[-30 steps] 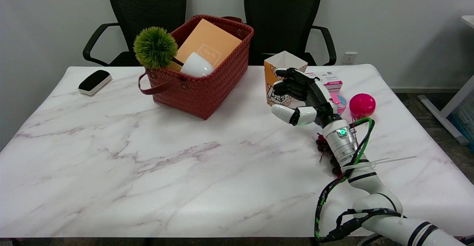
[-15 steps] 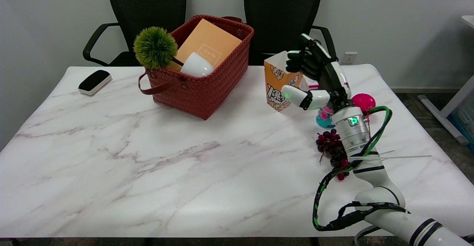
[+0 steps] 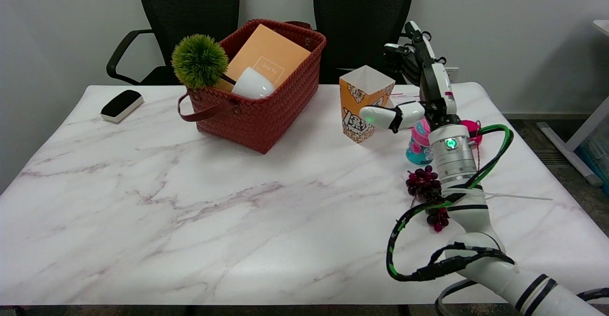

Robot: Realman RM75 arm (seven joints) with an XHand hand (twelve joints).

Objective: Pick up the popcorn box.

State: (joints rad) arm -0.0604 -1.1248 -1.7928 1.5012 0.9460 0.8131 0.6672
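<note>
The robot's black-and-white right hand (image 3: 418,85) hangs raised above the white marble-patterned table (image 3: 190,202), its fingers spread apart and holding nothing, the thumb jutting toward 9 o'clock and overlapping the right edge of the orange-and-white paper popcorn box (image 3: 362,103); whether it touches the box cannot be told. The box stands upright and open-topped at the hand's 9 o'clock, bold black characters printed on its front, too stylised to read. Half a second ago the hand sat lower and closer to the box's rim; it has since lifted and swung toward 1 o'clock, while the box has stayed put. At the wrist's 7 o'clock lies a bunch of dark red grapes (image 3: 426,192); a teal-and-pink small toy container (image 3: 418,147) stands between box and arm. Farther off at 9 o'clock, a red woven basket (image 3: 259,111) holds an orange card with small illegible white lettering (image 3: 266,56).
</note>
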